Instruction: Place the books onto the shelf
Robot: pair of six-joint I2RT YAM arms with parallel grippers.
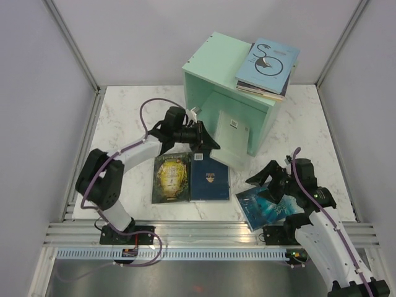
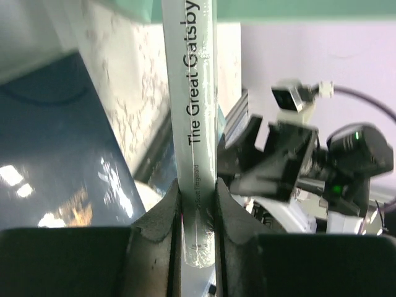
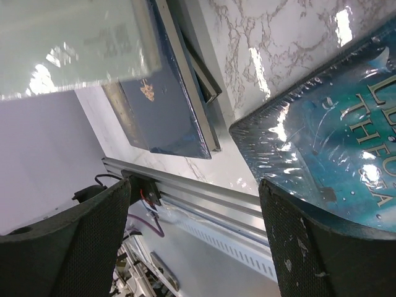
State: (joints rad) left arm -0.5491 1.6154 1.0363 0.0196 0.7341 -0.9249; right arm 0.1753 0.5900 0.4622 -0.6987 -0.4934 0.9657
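The shelf (image 1: 218,65) is a mint-green box at the back, its open face turned toward the front left. My left gripper (image 1: 208,143) (image 2: 198,216) is shut on the spine of a pale mint book (image 1: 234,139) (image 2: 193,117), which hangs tilted in the air at the shelf's opening. A green-gold book (image 1: 171,178) and a navy book (image 1: 209,178) (image 3: 167,105) lie flat side by side in front of it. My right gripper (image 1: 276,187) (image 3: 198,241) hovers open over the left side of an icy blue book (image 1: 267,209) (image 3: 328,142), holding nothing.
A small stack of books topped by a light blue one with a black swirl (image 1: 268,64) lies on the shelf's roof. The table's aluminium front rail (image 3: 235,204) runs just below the icy blue book. White walls enclose the marble table (image 1: 127,124).
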